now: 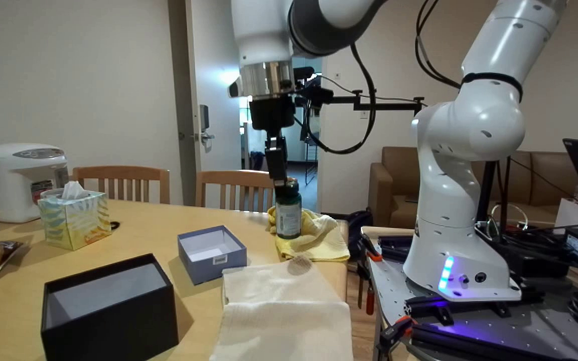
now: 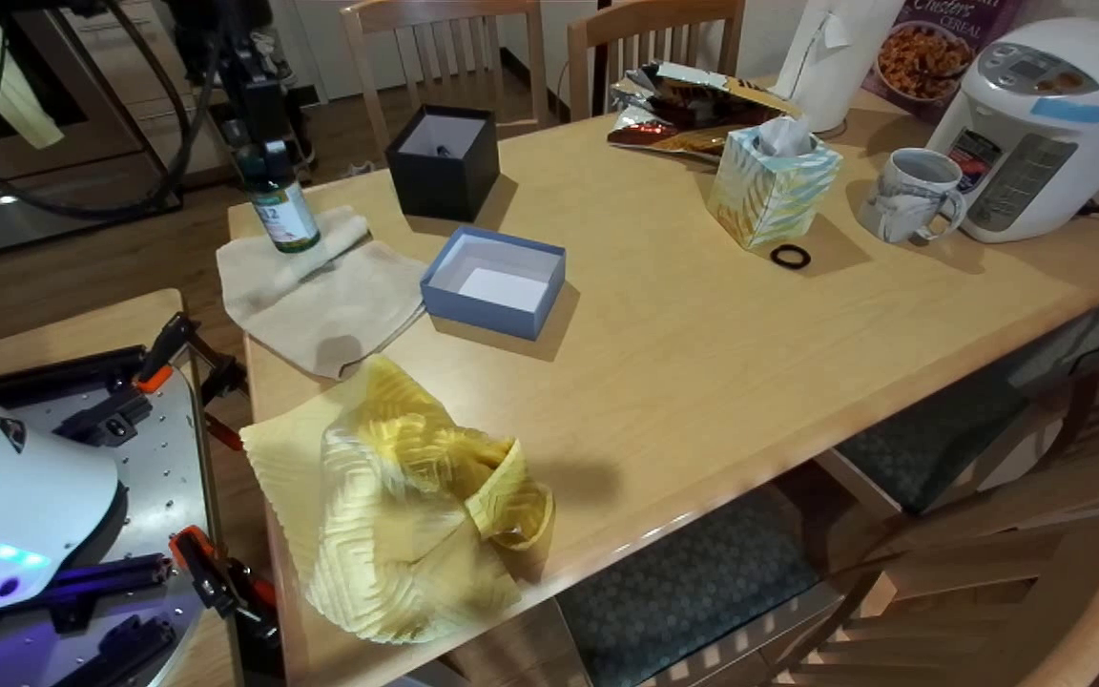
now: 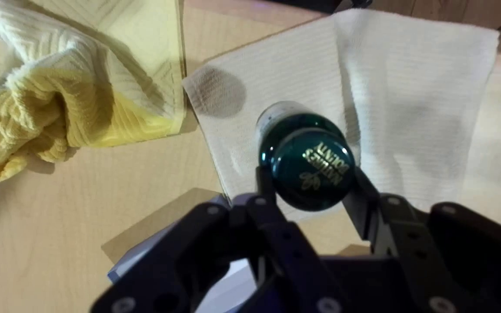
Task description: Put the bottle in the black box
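Observation:
The bottle is dark green with a dark cap and a pale label. It shows in both exterior views [image 1: 289, 219] [image 2: 288, 218], and its cap faces the camera in the wrist view [image 3: 313, 169]. My gripper [image 1: 280, 186] is shut on the bottle near its cap, with one finger on each side, and holds it upright in the air above the white cloth. The gripper also shows in an exterior view [image 2: 261, 157] and in the wrist view [image 3: 312, 179]. The black box [image 1: 113, 321] stands open-topped on the table, also in an exterior view [image 2: 445, 181]. It is out of the wrist view.
A smaller blue-grey box [image 1: 213, 265] [image 2: 483, 305] stands beside the black box. A white cloth [image 2: 330, 296] and a crumpled yellow towel [image 2: 406, 515] lie along the robot's table edge. A tissue box [image 1: 76, 220], a mug [image 2: 912, 196] and a water boiler [image 1: 20, 180] stand farther away.

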Controlling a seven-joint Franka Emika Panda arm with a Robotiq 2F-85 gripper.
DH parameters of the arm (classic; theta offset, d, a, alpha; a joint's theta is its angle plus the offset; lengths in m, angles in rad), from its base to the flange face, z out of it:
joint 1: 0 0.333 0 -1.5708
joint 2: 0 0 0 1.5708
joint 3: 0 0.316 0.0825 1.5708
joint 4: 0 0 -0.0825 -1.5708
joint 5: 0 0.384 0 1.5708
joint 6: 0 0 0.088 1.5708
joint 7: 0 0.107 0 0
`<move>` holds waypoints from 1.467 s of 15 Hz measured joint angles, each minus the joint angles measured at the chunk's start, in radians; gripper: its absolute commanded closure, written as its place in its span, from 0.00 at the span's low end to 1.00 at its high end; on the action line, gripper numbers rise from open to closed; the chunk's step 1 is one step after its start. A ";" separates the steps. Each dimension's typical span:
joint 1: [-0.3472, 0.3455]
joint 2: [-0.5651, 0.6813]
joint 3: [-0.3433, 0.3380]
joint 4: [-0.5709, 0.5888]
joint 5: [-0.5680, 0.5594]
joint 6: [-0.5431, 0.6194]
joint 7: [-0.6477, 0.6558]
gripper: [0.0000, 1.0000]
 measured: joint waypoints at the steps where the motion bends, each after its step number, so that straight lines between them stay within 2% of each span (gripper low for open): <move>1: 0.009 -0.007 0.010 0.035 0.001 -0.049 0.000 0.82; 5: 0.031 -0.011 0.053 0.138 -0.001 -0.078 0.001 0.82; 11: 0.039 0.018 0.088 0.194 -0.010 0.056 -0.007 0.82; 16: 0.051 0.120 0.121 0.270 -0.062 0.156 -0.011 0.82; 22: 0.058 0.275 0.155 0.384 -0.186 0.246 -0.011 0.82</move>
